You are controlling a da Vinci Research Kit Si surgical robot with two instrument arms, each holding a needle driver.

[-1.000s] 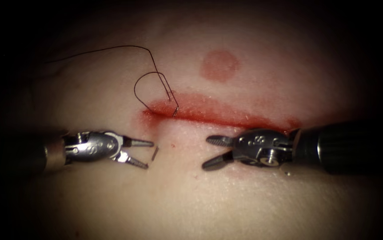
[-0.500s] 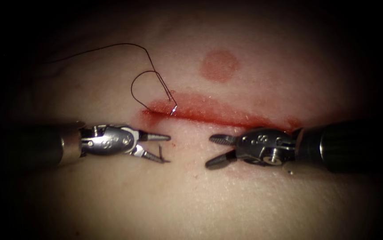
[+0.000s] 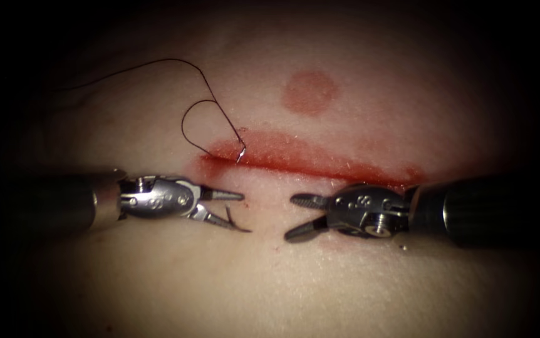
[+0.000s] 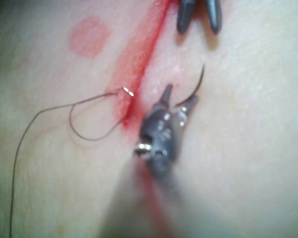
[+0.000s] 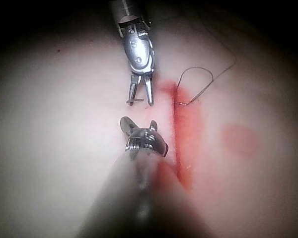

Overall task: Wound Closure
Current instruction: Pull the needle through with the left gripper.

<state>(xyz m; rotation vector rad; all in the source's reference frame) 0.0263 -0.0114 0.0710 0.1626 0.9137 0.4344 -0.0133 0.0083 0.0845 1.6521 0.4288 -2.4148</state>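
Endoscope view: needle (image 3: 237,220) tip sticks out of tissue (image 3: 270,275); left pincer (image 3: 233,211) and right pincer (image 3: 297,216) gape, holding nothing; cut (image 3: 307,164) unclosed.

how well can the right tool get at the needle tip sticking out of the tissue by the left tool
Probably yes. The right tool, jaws open and empty, faces the needle across bare tissue. The needle tip stands out below the cut, beside the left tool, whose open jaws crowd it.

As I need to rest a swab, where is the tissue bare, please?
Bare: tissue nearer than both tools, and the stretch beyond the cut right of the red mark. Crowded: between the left tool and right tool, both open and empty, where the needle pokes out of the tissue, and around the thread loop.
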